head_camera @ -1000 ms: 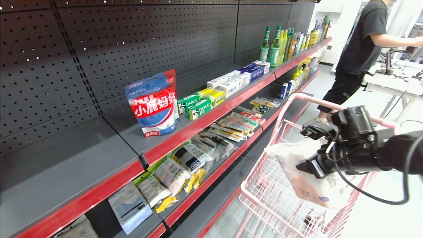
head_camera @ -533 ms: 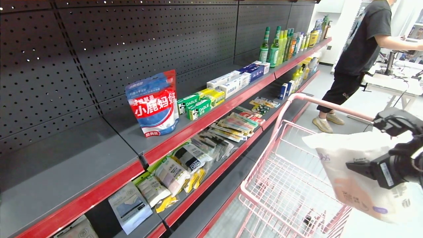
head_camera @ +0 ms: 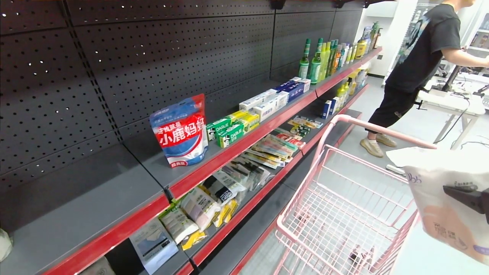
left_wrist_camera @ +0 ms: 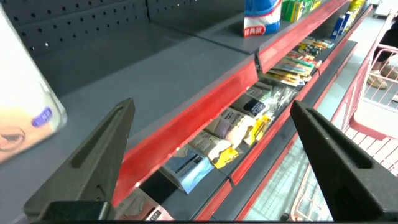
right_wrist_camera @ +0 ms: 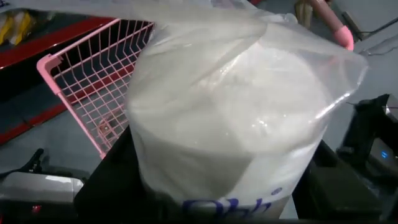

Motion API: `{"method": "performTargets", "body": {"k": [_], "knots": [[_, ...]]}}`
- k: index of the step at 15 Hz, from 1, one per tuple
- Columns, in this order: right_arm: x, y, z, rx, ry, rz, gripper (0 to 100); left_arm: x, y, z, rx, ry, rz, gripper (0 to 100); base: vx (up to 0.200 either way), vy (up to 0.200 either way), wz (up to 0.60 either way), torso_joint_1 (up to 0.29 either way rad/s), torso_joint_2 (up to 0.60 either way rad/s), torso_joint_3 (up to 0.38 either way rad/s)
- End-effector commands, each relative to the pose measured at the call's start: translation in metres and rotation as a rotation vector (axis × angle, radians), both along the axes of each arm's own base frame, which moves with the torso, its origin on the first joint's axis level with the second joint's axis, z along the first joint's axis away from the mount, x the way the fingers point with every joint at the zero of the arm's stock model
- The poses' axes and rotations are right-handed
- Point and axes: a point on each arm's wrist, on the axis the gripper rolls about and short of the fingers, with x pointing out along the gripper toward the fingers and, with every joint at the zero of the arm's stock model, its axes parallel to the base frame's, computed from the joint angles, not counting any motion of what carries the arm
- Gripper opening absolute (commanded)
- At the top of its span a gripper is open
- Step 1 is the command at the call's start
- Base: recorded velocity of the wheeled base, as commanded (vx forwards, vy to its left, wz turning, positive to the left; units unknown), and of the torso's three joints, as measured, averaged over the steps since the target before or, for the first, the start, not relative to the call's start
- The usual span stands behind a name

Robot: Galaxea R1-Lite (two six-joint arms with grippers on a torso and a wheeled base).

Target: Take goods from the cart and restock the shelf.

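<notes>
- Holding the white plastic-wrapped pack (head_camera: 439, 198), your right gripper (right_wrist_camera: 217, 199) has its black fingers (head_camera: 464, 195) clamped on either side of it. The pack is raised above the right-hand rim of the pink wire cart (head_camera: 344, 214).
- The pack hangs roughly upright with a slight tilt. Its loose top flap points toward the shelf side.
- The relation that matters: the bare grey shelf board with the red front edge (head_camera: 88, 206) lies forward and well to the left of the pack. The whole cart basket sits between them.
- Your left gripper (left_wrist_camera: 211, 106) is much nearer that board and hovers just in front of its red edge. Its fingers are spread wide and hold nothing, so the load is with the farther arm.
- A blue-and-red stand-up pouch (head_camera: 181, 131) stands on the neighbouring board. The open stretch to its left looks like the likely place for the pack.
- Another white wrapped pack (left_wrist_camera: 25, 106) appears to rest at the far-left end of the bare board, so aim between it and the pouch.
- Expect a long sweep across the cart, and lift the pack high enough to pass over the handle and the red lip.
</notes>
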Motion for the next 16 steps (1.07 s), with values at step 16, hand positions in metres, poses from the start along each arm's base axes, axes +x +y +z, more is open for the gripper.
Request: {"method": "performTargets", "body": {"k": [16], "knots": [[-0.0011, -0.0003, -0.0022, -0.052, 0.010, 0.024, 0, 0.0000, 0.0000, -0.0001, 0.000, 0.000, 0.000, 100, 0.000, 0.000, 0.00, 0.151, -0.32, -0.176]]}}
